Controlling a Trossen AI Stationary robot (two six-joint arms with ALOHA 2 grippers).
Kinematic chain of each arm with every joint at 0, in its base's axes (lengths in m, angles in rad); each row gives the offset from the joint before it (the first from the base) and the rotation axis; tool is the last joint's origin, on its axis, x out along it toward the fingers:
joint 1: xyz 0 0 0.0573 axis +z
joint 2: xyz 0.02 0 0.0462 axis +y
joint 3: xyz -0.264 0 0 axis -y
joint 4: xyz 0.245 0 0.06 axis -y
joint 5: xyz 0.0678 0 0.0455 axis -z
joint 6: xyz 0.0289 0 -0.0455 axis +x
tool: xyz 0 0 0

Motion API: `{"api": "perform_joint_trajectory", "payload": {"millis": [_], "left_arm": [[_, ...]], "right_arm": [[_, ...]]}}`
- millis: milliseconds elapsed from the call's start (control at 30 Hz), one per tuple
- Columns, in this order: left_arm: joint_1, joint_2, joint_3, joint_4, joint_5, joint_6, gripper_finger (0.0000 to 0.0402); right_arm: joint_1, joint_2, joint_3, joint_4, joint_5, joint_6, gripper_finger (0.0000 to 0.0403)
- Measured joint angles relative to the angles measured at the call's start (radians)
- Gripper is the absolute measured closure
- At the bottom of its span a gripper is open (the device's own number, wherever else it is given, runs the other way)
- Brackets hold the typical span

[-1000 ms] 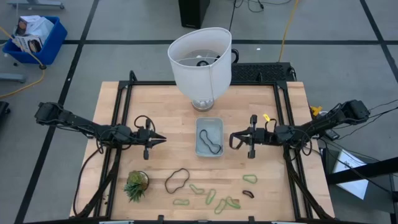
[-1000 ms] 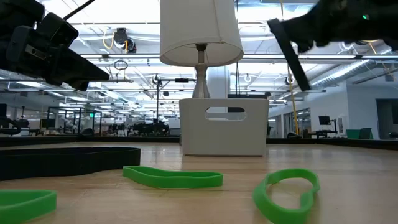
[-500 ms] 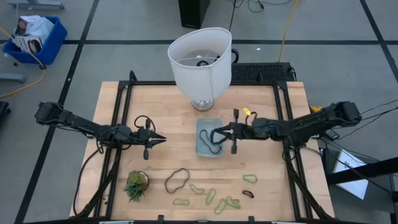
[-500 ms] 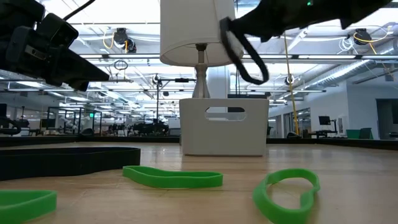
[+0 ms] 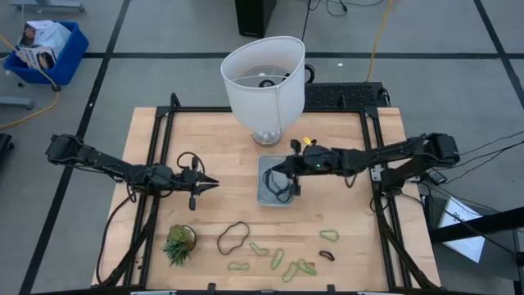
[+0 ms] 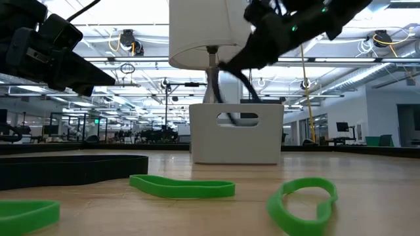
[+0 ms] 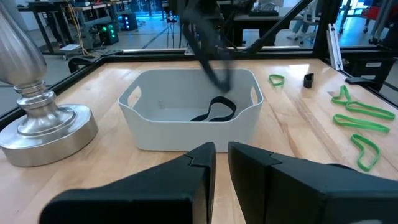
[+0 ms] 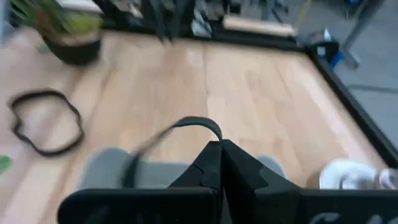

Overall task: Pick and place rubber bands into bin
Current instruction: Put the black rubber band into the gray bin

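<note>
The right gripper [image 5: 279,170] has its jaws pressed together on a large dark rubber band [image 5: 285,185], which dangles from the fingertips as a floppy loop over the bin [image 5: 264,197]; the low view shows the band [image 6: 226,82] hanging down toward the bin's rim [image 6: 236,141], but whether its lower end touches the band already lying inside cannot be told. The left wrist view shows one dark band [image 7: 216,111] curled on the bin's floor. The bin sits at the middle of the wooden table [image 5: 221,147], just in front of the white lampshade [image 5: 262,78] on its metal base. The left gripper [image 5: 211,183] waits above the table to the left of the bin, its fingers [image 7: 199,163] nearly together with a narrow gap and nothing between them. Near the table's front edge lie another large dark band [image 5: 233,237], several small green bands [image 5: 278,259], and one small dark band [image 5: 327,255], beside a small potted plant [image 5: 178,243].
</note>
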Motion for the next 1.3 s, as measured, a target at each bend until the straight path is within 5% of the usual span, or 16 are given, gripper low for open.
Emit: {"api": "perform_joint_trajectory", "payload": {"millis": [533,1300], "left_arm": [[0.000,0.000,0.000,0.000,0.000,0.001,0.0350],[0.000,0.000,0.000,-0.001,0.000,0.014,0.0350]], "right_arm": [[-0.049,0.165,0.023,-0.075,-0.130,0.017,0.0403],[-0.057,0.270,0.023,-0.053,-0.126,0.018,0.0395]]}}
